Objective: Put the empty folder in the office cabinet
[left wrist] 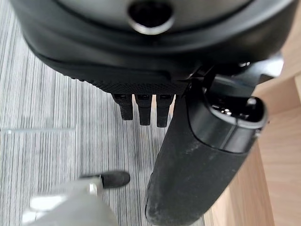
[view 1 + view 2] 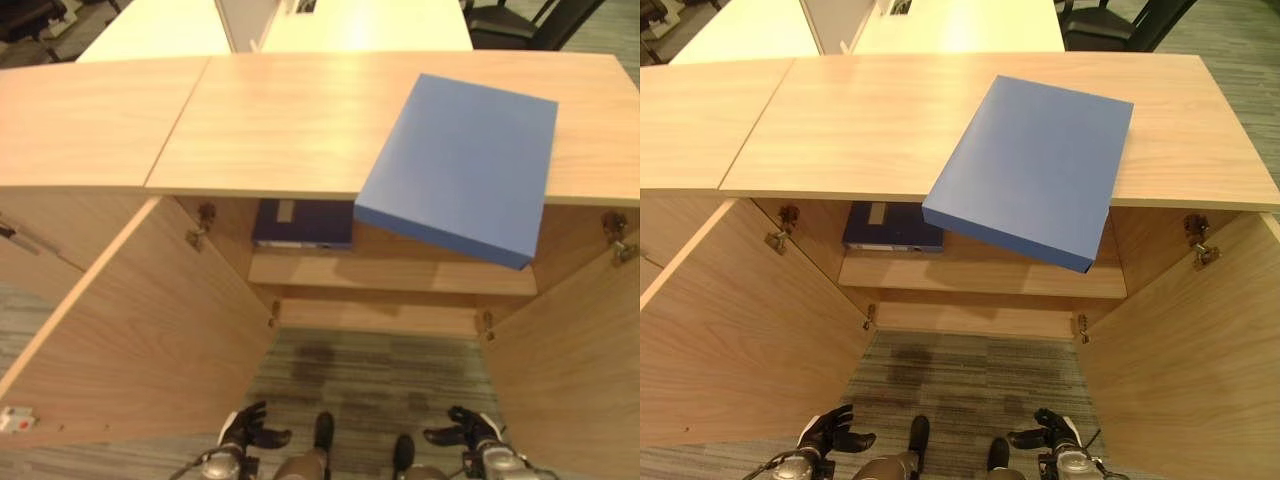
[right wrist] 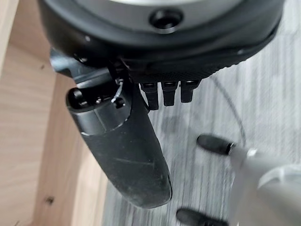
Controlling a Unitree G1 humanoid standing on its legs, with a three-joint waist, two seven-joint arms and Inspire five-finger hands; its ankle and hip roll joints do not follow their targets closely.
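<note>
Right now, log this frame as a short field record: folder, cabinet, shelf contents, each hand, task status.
folder: blue folder lying flat on the cabinet top, near corner overhanging the front edge
cabinet: both doors open, left door, right door
shelf contents: dark binder on the upper shelf, left side
left hand: low above the carpet, fingers relaxed, holding nothing
right hand: low above the carpet, fingers relaxed, holding nothing
task status: folder not yet in the cabinet
</note>
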